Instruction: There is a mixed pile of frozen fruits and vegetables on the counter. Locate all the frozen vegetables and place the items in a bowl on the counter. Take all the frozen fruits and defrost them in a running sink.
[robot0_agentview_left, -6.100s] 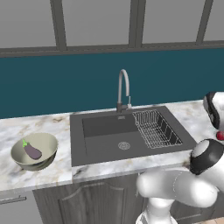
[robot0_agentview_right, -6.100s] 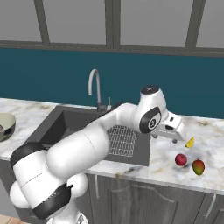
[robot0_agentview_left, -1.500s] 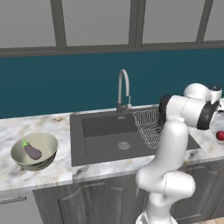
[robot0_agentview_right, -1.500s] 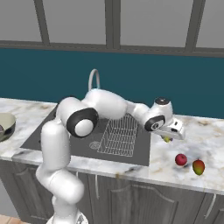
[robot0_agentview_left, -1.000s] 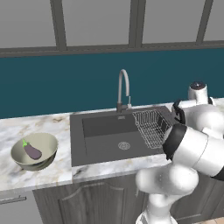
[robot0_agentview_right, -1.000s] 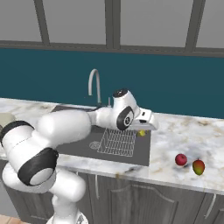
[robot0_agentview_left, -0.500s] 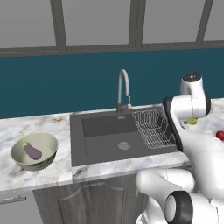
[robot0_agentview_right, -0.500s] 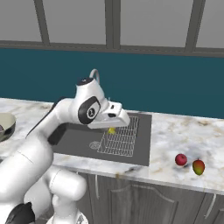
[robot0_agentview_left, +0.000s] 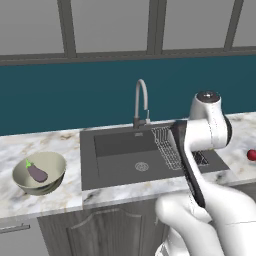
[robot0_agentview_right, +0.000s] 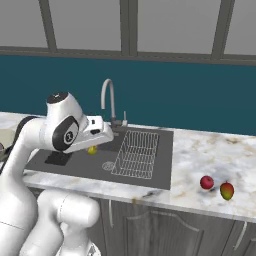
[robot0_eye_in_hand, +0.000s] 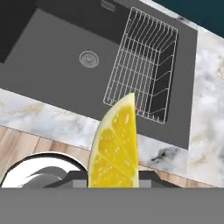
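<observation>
My gripper is shut on the yellow-orange piece, a frozen fruit, and hangs above the left part of the sink. In the hand view the piece looks like a yellow wedge standing between the jaws, with the sink and its drain below. The bowl stands on the counter left of the sink and holds the purple eggplant. The other frozen fruits, a red one and an orange-red one, lie on the counter right of the sink.
A tall chrome faucet rises behind the basin. A wire dish rack fills the sink's right side. My white arm crosses the right half of the left base view. Grey cabinet doors run below the counter.
The arm has swung left from the right-hand counter, across the dish rack, to above the sink's left part, carrying the yellow-orange piece. The gripper has shut on the piece.
</observation>
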